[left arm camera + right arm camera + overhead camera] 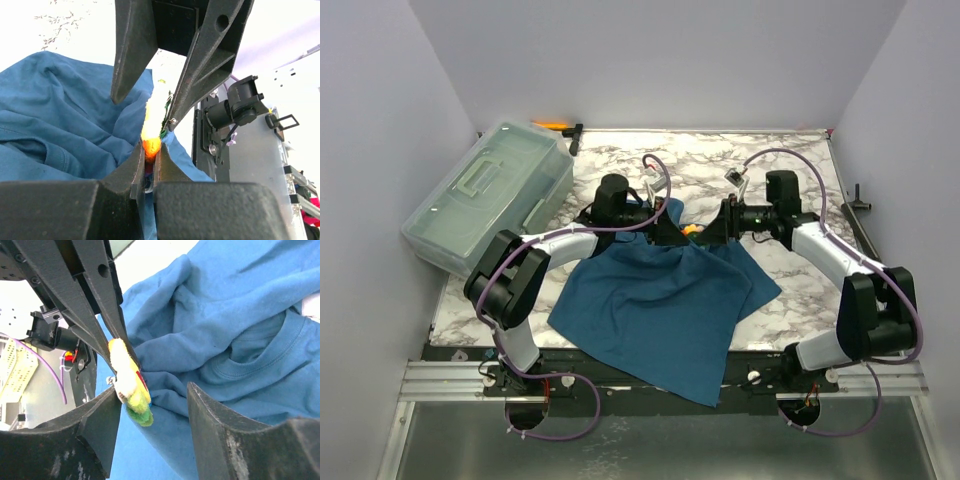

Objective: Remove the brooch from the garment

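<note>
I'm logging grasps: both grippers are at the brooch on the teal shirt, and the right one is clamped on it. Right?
No: the left gripper is the one clamped on the brooch, as the left wrist view shows. The right gripper is open beside it. Both are at the brooch on the teal shirt.

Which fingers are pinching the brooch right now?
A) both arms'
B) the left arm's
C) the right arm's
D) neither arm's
B: in the left wrist view the left arm's fingers are closed on the brooch, while the right wrist view shows the right arm's fingers standing wide apart.
</note>
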